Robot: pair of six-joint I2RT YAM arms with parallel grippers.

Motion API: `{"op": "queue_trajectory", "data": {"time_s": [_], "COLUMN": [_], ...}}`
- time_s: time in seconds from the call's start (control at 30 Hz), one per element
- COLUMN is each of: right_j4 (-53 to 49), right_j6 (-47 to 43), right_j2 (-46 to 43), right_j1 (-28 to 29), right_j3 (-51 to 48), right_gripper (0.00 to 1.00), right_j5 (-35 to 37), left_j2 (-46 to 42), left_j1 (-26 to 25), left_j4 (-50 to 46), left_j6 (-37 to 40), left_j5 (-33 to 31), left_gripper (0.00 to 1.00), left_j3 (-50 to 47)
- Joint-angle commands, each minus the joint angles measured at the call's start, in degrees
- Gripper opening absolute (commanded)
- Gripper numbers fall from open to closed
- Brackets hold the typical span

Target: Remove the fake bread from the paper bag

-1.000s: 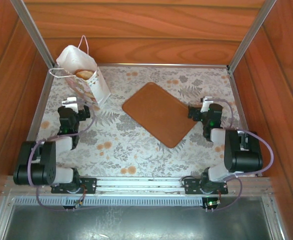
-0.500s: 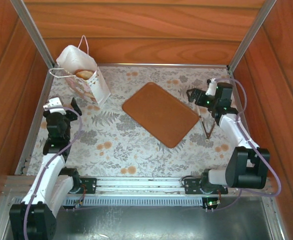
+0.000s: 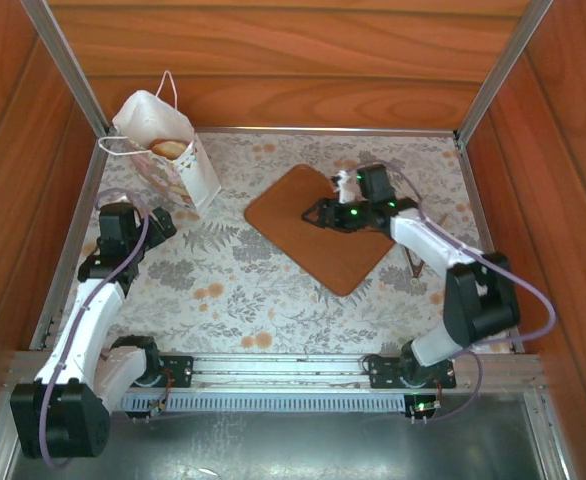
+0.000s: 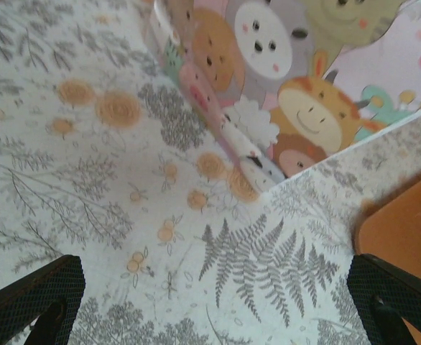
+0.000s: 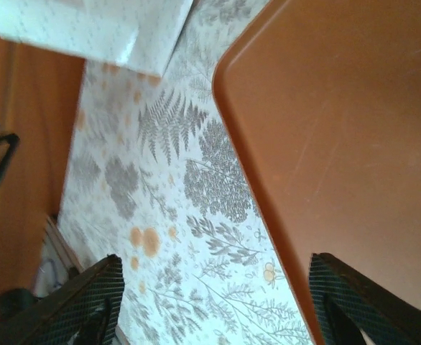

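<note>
The small white paper gift bag [image 3: 183, 178] with cartoon animals printed on its side stands upright at the far-left corner of the fern-and-flower patterned tablecloth [image 3: 233, 290]. A golden-brown piece of toy bread [image 3: 170, 148] shows in its open top, inside the bag. The left gripper [image 4: 210, 309] sits low just on the near side of the bag, fingers spread wide with nothing between them; the right gripper [image 5: 218, 309] — less widely open and empty — hangs over the bag-facing edge of the flat brown rounded-rectangle tray [image 5: 340, 144].
</note>
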Motion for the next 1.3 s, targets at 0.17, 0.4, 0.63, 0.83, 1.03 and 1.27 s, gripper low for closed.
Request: {"op": "queue_trajectory", "data": {"time_s": [0.17, 0.4, 0.63, 0.83, 1.03, 1.27], "right_j4": [-20.2, -26.72, -28.54, -28.09, -27.04, -23.36], "right_j6": [-12.59, -22.34, -27.85, -30.61, -32.93, -38.84], "right_j2": [21.86, 32.58, 36.05, 36.88, 36.55, 33.61], "right_j1": [11.83, 17.18, 21.6, 23.23, 24.2, 24.2], "right_j3": [24.26, 35.55, 38.37, 38.35, 35.94, 29.0], "right_gripper": [0.68, 0.55, 0.5, 0.4, 0.3, 0.21], "right_j5": [14.97, 25.06, 33.69, 37.36, 39.97, 41.22], "left_j2": [2.36, 1.4, 0.97, 0.07, -0.95, -2.46], "left_j1": [0.24, 0.19, 0.21, 0.2, 0.16, 0.19], "left_j4": [-5.87, -6.77, -8.25, -8.23, -8.24, -8.36], "left_j6": [-0.06, 2.81, 3.52, 3.24, 2.93, 2.77], "left_j5": [-2.34, -3.03, -4.6, -5.16, -5.94, -5.94], "left_gripper": [1.0, 1.0, 1.0, 1.0, 1.0, 1.0], "left_j3": [4.76, 4.8, 5.0, 4.6, 4.51, 4.14]}}
